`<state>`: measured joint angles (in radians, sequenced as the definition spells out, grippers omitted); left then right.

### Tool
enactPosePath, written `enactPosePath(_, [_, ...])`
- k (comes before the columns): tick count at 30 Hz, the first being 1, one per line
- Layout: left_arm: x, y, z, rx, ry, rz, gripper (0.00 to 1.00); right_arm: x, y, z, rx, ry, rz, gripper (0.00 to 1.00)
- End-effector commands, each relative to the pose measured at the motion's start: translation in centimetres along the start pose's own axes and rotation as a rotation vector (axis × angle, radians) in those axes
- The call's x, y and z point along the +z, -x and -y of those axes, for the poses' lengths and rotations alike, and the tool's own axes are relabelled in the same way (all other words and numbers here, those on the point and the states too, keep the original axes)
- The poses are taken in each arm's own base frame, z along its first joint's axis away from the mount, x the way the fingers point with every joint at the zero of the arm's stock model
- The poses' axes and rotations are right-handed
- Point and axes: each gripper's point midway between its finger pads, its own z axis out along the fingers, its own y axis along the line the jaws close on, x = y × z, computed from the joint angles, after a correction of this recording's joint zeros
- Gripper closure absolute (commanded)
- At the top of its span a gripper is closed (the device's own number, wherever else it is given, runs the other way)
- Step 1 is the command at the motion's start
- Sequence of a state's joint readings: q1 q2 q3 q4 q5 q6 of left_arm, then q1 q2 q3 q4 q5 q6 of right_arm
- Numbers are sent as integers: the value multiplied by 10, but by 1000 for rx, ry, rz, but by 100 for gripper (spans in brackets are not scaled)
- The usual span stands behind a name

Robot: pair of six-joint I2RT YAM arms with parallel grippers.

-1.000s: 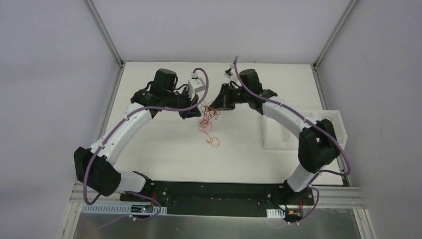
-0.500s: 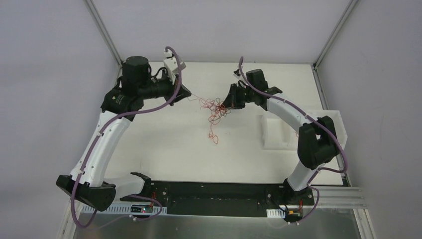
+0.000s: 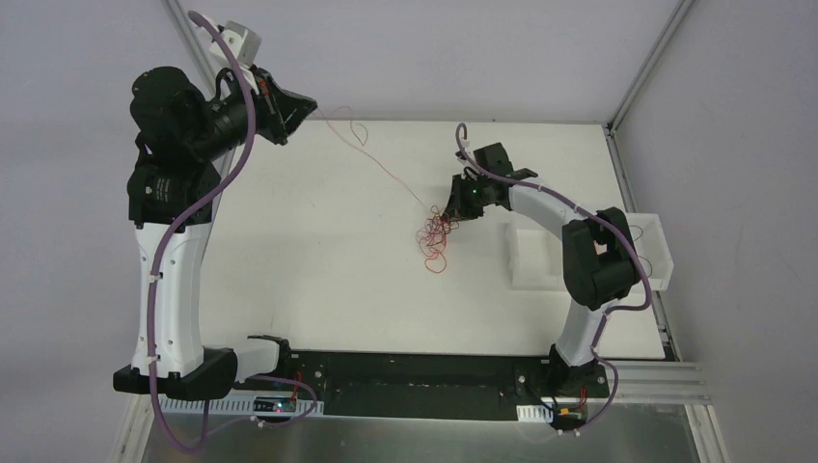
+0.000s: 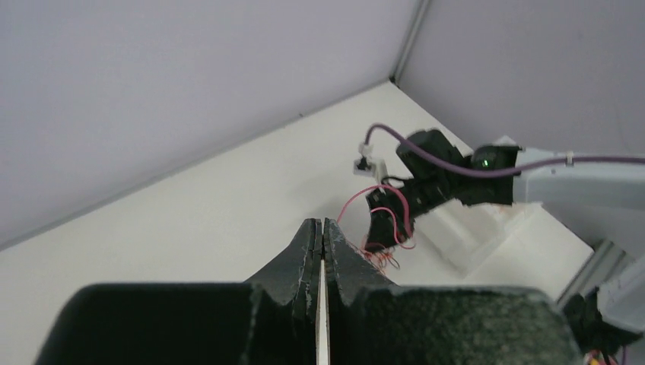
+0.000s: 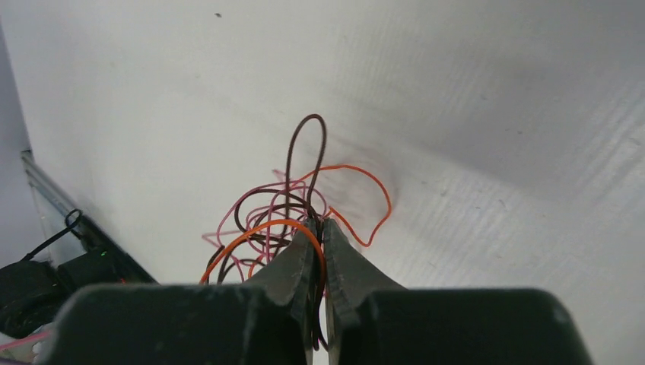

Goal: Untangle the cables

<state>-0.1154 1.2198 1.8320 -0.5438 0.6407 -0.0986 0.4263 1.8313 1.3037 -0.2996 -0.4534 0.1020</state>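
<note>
The cables (image 3: 434, 241) are a small wad of thin red-orange and dark wires on the white table, right of centre. My right gripper (image 3: 450, 214) is low at the wad's top edge. In the right wrist view it (image 5: 319, 224) is shut on orange and dark strands of the cables (image 5: 274, 209). My left gripper (image 3: 309, 104) is raised high at the far left, shut, and one thin red strand (image 3: 395, 178) runs slack from it down to the wad. In the left wrist view the jaws (image 4: 322, 224) are pressed together, and the wad (image 4: 380, 258) lies far below.
A white open box (image 3: 540, 256) stands right of the wad, beside the right arm's elbow, and shows in the left wrist view (image 4: 471, 236). Grey walls with metal corner posts (image 3: 207, 68) enclose the table. The arm bases sit on a black rail (image 3: 415, 371) at the near edge.
The left arm has swung up and a little to the left, drawing one strand out of the wad. The right gripper has shifted slightly right and down, keeping hold of the wad.
</note>
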Motion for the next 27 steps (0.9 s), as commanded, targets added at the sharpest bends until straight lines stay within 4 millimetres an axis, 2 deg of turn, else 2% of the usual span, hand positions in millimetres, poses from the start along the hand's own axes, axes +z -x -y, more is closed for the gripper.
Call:
enactPosePath(1, [-24,87,-9,53,127,272,100,4,-6,39,-1,-137,-46,93])
enactPosePath(8, [-48,144,-23,88,266,427,100,12,-12,43,26,-141,-84,87])
enactPosePath(11, [-43,143,-21,67,239,416,100,11,-10,39,28,-123,-91,81])
enactPosePath(13, [-35,130,-19,32,195,377,100,3,-2,25,16,-79,-72,73])
enactPosePath(14, [-30,122,-16,20,163,352,100,-2,4,17,6,-57,-56,65])
enactPosePath(17, [-17,96,-10,-48,84,276,100,-30,28,-9,-60,-9,23,30])
enactPosePath(18, [-13,87,-10,-81,66,252,100,-41,35,-18,-89,0,46,23])
enactPosePath(20, [-3,65,-5,-156,5,189,100,-68,50,-35,-179,9,93,15])
enactPosePath(22, [7,40,-2,-243,-53,115,100,-94,58,-47,-252,7,130,11])
enactPosePath(24, [18,12,1,-322,-102,35,100,-121,61,-59,-325,6,170,7])
enactPosePath(25, [23,-4,1,-359,-110,-3,100,-135,62,-66,-361,7,200,2])
enactPosePath(27, [34,-41,-2,-432,-120,-90,100,-162,62,-79,-429,18,256,1])
